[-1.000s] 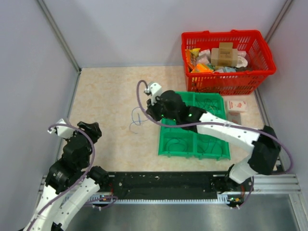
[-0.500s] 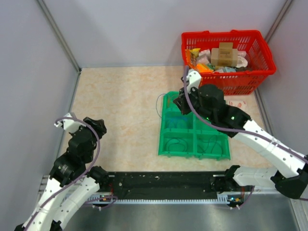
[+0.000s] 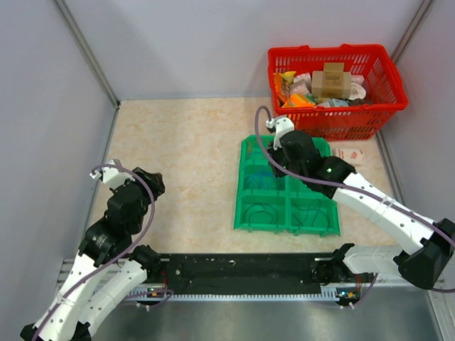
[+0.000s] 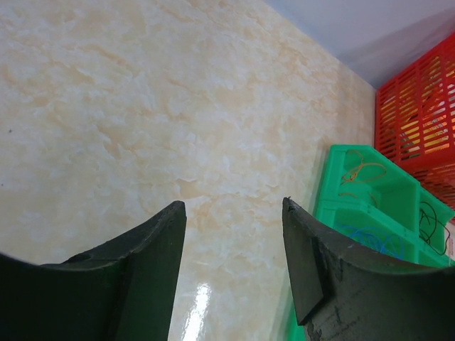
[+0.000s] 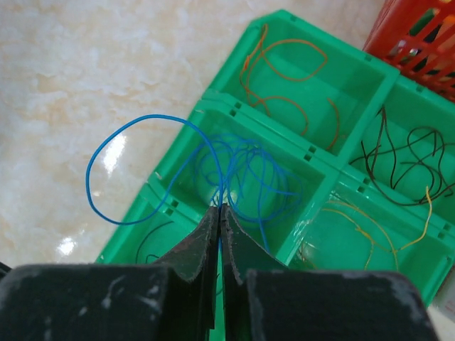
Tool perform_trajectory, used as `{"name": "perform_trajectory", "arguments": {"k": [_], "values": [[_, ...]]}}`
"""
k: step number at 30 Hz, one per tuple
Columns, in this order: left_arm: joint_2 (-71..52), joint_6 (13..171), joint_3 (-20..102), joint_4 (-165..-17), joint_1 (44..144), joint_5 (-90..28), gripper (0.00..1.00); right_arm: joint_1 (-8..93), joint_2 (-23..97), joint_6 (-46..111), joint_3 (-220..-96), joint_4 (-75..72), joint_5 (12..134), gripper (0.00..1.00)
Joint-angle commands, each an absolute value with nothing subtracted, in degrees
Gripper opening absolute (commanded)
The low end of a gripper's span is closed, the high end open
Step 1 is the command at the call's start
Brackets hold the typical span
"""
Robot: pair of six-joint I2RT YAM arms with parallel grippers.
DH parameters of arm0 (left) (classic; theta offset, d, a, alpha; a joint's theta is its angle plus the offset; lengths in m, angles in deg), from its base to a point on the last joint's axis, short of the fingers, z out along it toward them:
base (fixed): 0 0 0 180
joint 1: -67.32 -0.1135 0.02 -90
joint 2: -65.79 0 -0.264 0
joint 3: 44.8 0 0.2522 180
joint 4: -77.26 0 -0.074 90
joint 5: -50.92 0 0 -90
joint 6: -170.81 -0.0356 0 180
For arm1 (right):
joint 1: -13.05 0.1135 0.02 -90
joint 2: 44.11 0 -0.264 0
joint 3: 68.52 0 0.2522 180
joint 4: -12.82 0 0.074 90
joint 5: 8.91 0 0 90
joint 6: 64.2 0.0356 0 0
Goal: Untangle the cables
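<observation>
A compartmented green tray (image 3: 284, 229) lies on the beige table (image 3: 178, 156). Just behind its far right corner stands a red basket (image 3: 334, 115) holding cartons and packets. A small white box (image 3: 350, 153) lies just right of the tray.

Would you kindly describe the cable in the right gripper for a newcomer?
Find the green compartment tray in front of the red basket. Above its left middle compartment, the right gripper pinches a blue cable. Unlike the rest, its loop arcs out beyond the tray's edge.
</observation>
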State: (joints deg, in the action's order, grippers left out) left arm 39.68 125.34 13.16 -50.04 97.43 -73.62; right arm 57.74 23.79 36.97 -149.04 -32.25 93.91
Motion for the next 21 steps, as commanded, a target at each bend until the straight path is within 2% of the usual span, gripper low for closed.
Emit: {"name": "perform_trajectory", "arguments": {"k": [1,7,21], "values": [[37.4,123.5,13.4,-53.7,97.4,-70.5,0.61,57.3,27.2,39.3,-148.6,-35.8,96.5,0.0],[34.8,123.2,13.4,-54.2,97.3,-68.4,0.61,56.6,35.2,41.3,-150.7,-42.3,98.9,0.0],[35.1,122.9,13.5,-53.4,97.3,-67.6,0.62,53.7,54.5,40.2,-160.8,-39.4,102.4,0.0]]}}
